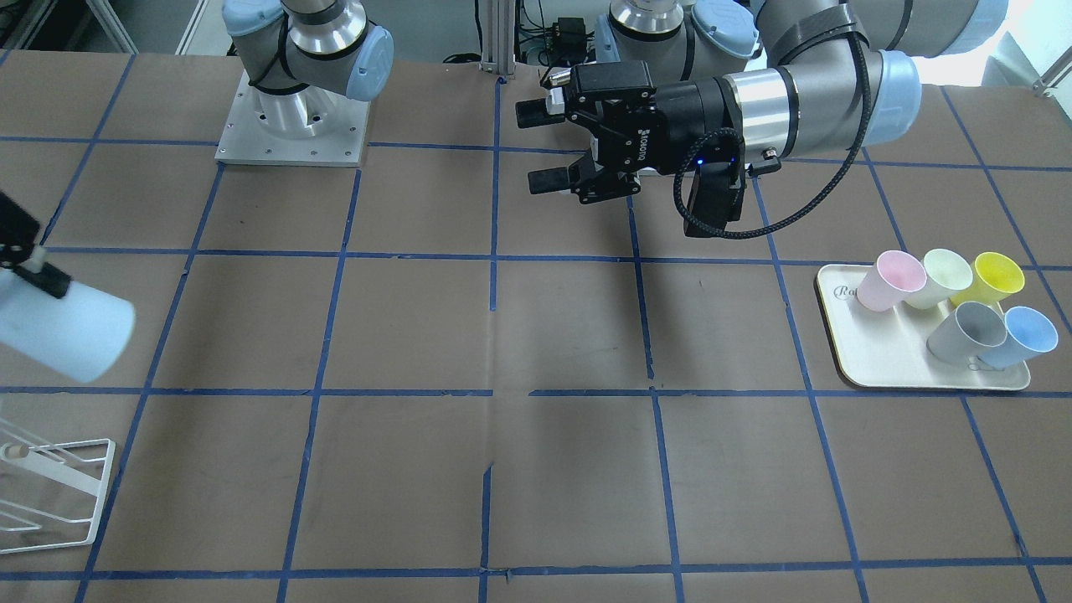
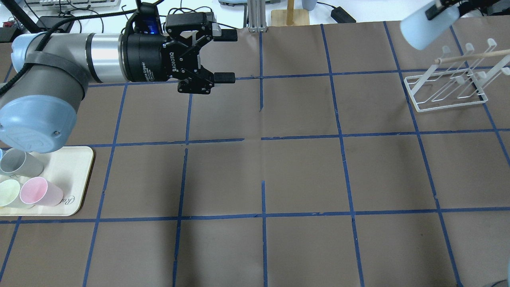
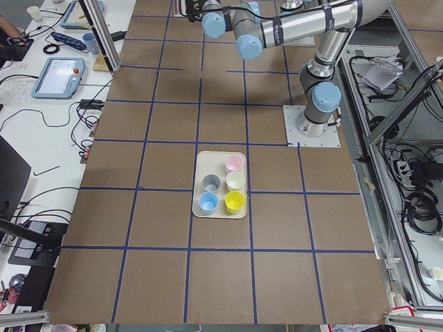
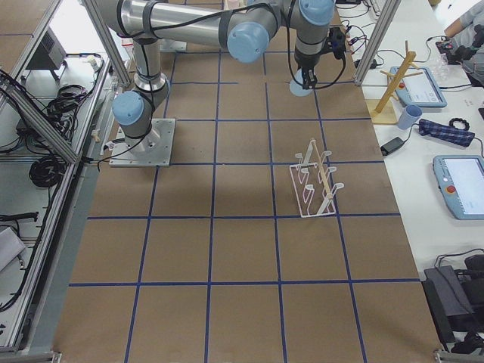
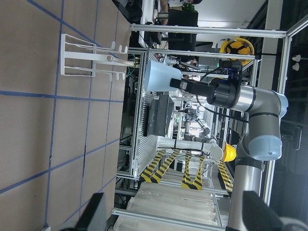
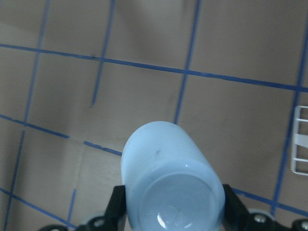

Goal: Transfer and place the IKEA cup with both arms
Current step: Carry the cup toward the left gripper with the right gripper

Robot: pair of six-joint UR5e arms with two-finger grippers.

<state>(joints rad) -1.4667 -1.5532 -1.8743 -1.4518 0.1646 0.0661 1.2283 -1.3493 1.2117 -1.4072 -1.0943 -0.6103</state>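
Observation:
My right gripper (image 2: pixel 438 8) is shut on the light-blue IKEA cup (image 2: pixel 426 24) and holds it tilted in the air above the table, off to the side of the white wire rack (image 2: pixel 450 85). The cup also shows at the left edge of the front view (image 1: pixel 71 331), with a black finger (image 1: pixel 50 280) on its side, and from its base in the right wrist view (image 6: pixel 171 178). My left gripper (image 2: pixel 225 56) is open and empty, held horizontally above the far middle of the table, far from the cup. It also shows in the front view (image 1: pixel 540 146).
A cream tray (image 1: pixel 879 368) on my left side holds pink (image 1: pixel 888 280), pale green (image 1: pixel 938 278), yellow (image 1: pixel 992 278), grey (image 1: pixel 967 331) and blue (image 1: pixel 1017 335) cups. The rack (image 1: pixel 59 494) stands near the table's right end. Blue tape lines grid the brown table.

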